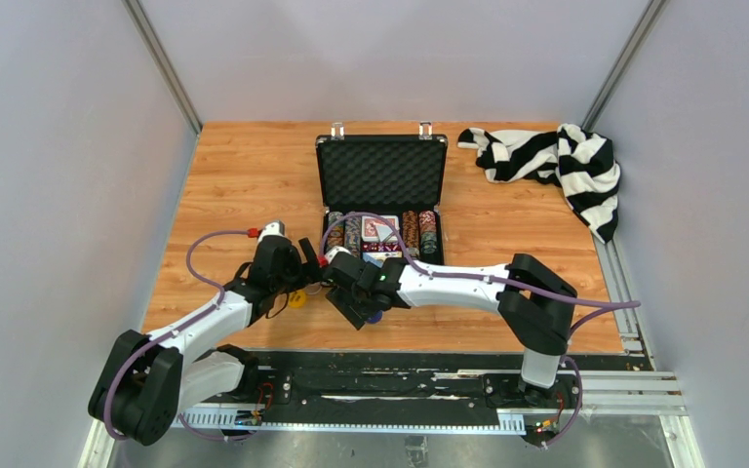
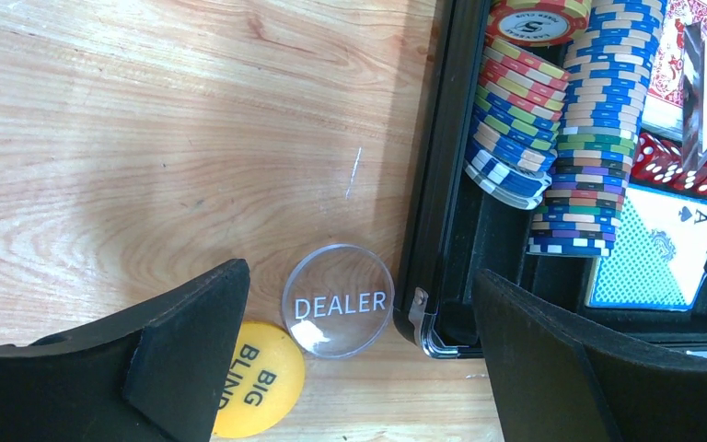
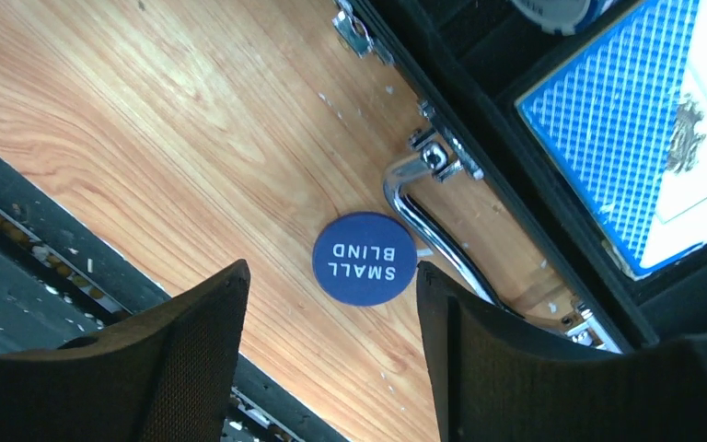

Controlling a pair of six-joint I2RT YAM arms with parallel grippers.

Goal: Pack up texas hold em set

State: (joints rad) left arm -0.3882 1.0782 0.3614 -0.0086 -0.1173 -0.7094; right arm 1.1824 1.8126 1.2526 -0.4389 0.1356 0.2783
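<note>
Three buttons lie on the counter [image 1: 244, 175] outside the open briefcase [image 1: 380, 171].
The left claw [image 2: 359, 285], released, hangs over the clear DEALER button [image 2: 338, 300] and yellow BIG BLIND button [image 2: 258, 387]; the right claw [image 3: 331, 276], also released, over the blue SMALL BLIND button [image 3: 365, 258] beside the metal handle [image 3: 423, 216]. These discs look light, thin, slippery: pinch across the rim.

One briefcase [image 1: 380, 171], two card decks, red-backed [image 2: 674, 55] and blue-backed [image 2: 649, 262], three buttons at its six-to-seven o'clock, DEALER [image 2: 338, 299], BIG BLIND [image 2: 260, 387] and SMALL BLIND [image 3: 365, 259], one striped cloth [image 1: 546, 161] at two o'clock, and red dice [image 2: 663, 158] too bunched to count.
</note>
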